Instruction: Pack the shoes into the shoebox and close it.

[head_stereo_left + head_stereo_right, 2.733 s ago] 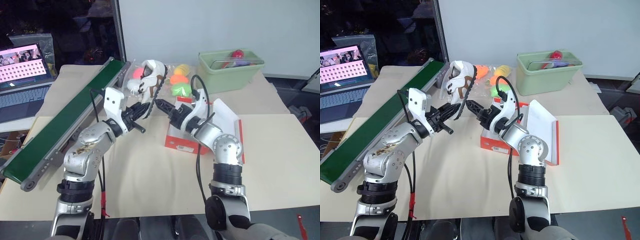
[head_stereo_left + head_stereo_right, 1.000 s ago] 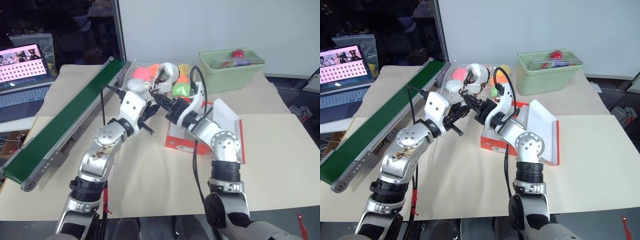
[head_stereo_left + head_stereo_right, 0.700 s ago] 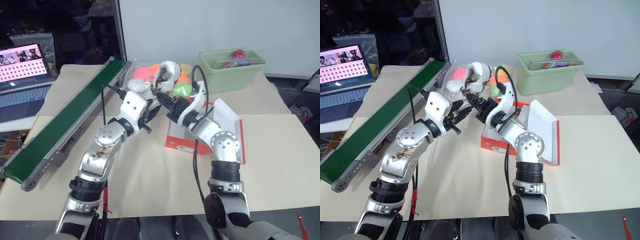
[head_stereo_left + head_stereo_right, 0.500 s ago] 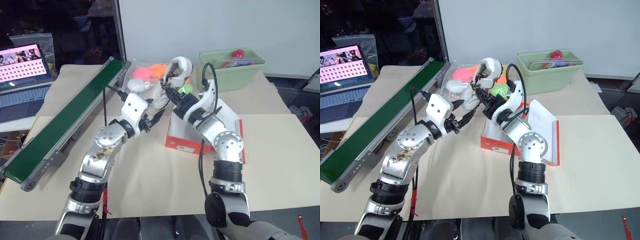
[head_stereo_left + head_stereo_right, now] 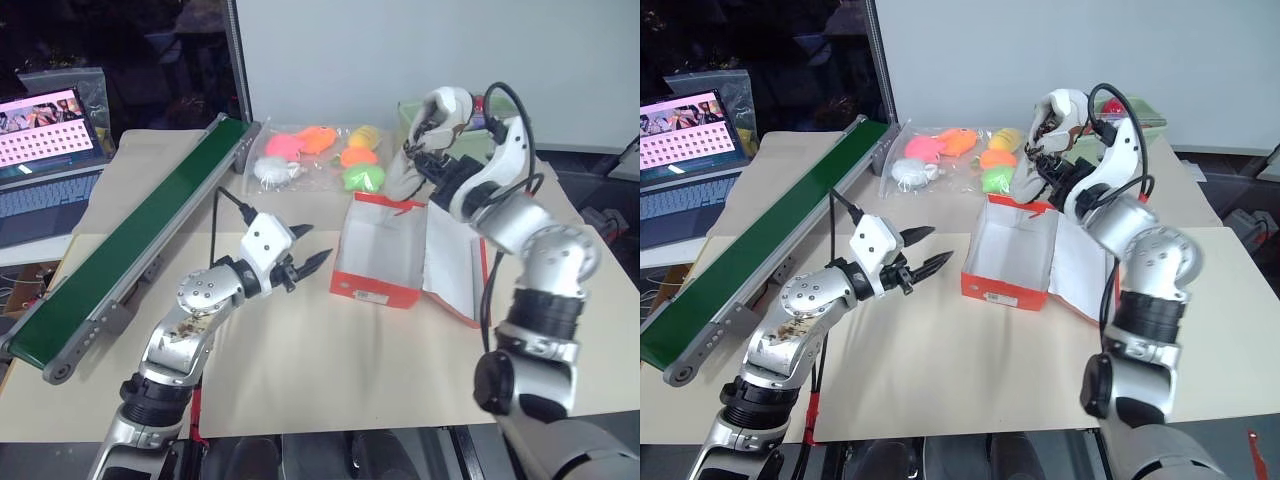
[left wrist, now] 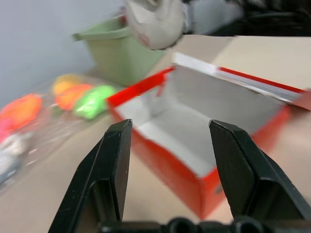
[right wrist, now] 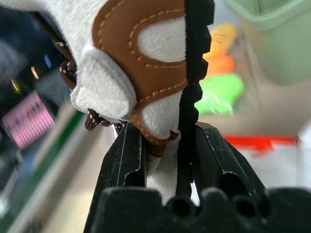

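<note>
Shoe (image 5: 437,115) is up in the air, clamped in the right pincer (image 7: 167,141). The two black fingers are closed on its edge, one inside and one outside, by the brown leather patch. It hangs above the far rim of the box (image 5: 385,250), near the green bin (image 5: 1150,112). I can only make out one shoe; can't say where the other one is.

The box sits open on the desk (image 5: 300,350), directly below and a bit nearer the robot than that right pincer. White inside looks empty from the left wrist view, and the lid (image 5: 452,262) is flopped out flat on the side toward the right arm.

The left pincer (image 5: 303,264) holds nothing and its fingers are spread apart. It hovers just off the box's near-left side, pointing at it. The bag of toys (image 5: 318,155) is beyond it, well clear.

Step in hand, I'd say, is getting this shoe down into the box. To do it well:
- bring the shoe toward the robot so it's over the middle of the white floor, not the rim
- turn it so its long side runs along the box's long side, leaving room for the second shoe
- lower it until the sole rests on the floor before letting go, since a drop from here could bounce it out
- the left pincer is well placed to steady the box wall if it slides
</note>
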Robot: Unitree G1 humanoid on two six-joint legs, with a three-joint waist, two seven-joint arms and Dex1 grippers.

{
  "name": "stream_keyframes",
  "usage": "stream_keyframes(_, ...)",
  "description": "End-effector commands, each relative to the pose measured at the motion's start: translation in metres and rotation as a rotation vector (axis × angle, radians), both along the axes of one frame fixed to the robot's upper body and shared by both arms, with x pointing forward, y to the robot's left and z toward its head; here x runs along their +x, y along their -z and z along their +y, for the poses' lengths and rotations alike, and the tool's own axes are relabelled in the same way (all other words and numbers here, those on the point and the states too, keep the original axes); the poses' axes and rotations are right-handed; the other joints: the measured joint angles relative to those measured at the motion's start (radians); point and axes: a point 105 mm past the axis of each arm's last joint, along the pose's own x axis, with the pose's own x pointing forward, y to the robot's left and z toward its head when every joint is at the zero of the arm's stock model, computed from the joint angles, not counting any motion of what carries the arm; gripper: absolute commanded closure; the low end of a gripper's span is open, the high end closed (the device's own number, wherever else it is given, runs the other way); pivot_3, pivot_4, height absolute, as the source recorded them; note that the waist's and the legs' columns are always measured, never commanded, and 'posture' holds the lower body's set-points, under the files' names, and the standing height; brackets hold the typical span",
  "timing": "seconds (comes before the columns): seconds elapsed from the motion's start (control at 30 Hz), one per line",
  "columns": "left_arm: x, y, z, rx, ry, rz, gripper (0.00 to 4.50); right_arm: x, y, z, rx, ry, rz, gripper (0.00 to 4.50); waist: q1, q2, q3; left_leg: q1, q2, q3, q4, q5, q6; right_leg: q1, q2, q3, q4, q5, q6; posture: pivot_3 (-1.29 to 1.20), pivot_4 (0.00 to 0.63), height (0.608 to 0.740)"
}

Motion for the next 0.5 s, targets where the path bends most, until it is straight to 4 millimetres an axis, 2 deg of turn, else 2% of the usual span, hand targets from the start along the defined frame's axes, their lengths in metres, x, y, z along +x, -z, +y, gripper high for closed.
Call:
stream_keyframes(0.03, -0.002, -0.006, -0.018, 0.002, 0.107, -0.051, 1.81, -0.007, 0.012, -0.001, -0.013, -0.07, 0.202, 3.19, 0.002, 0.0, 0.0, 0.0, 0.0, 0.0, 0.0, 0.0, 0.0, 0.0, 0.0, 0.0, 0.0, 0.0, 0.0, 0.0, 0.15, 0.729)
stream_keyframes(0.13, -0.005, -0.007, -0.028, -0.005, 0.161, -0.059, 1.81, -0.005, 0.034, -0.005, -0.033, -0.055, 0.327, 3.19, 0.005, 0.0, 0.0, 0.0, -0.001, 0.0, 0.0, 0.001, 0.001, 0.002, 0.0, 0.0, -0.002, 0.0, 0.0, 0.0, 0.15, 0.729)
stream_keyframes(0.23, -0.007, -0.01, -0.031, -0.005, 0.199, -0.076, 1.81, -0.004, 0.048, -0.01, -0.049, -0.043, 0.404, 3.19, 0.005, 0.0, 0.0, -0.002, -0.001, 0.0, 0.0, 0.0, 0.002, 0.001, -0.001, 0.0, -0.005, 0.0, 0.0, 0.0, 0.15, 0.729)
stream_keyframes(0.37, -0.009, -0.011, -0.023, 0.008, 0.23, -0.091, 1.81, -0.004, 0.067, -0.014, -0.072, -0.042, 0.502, 3.19, 0.004, 0.001, 0.0, -0.004, -0.001, 0.0, 0.0, 0.0, 0.002, 0.0, -0.001, -0.001, -0.005, 0.0, 0.001, 0.0, 0.15, 0.729)
stream_keyframes(0.5, -0.012, -0.012, -0.01, 0.034, 0.25, -0.095, 1.81, -0.003, 0.078, -0.017, -0.075, -0.045, 0.563, 3.19, 0.002, 0.001, 0.0, -0.003, -0.001, 0.0, 0.0, 0.0, 0.002, 0.0, 0.0, 0.0, -0.005, 0.0, 0.001, 0.0, 0.15, 0.729)
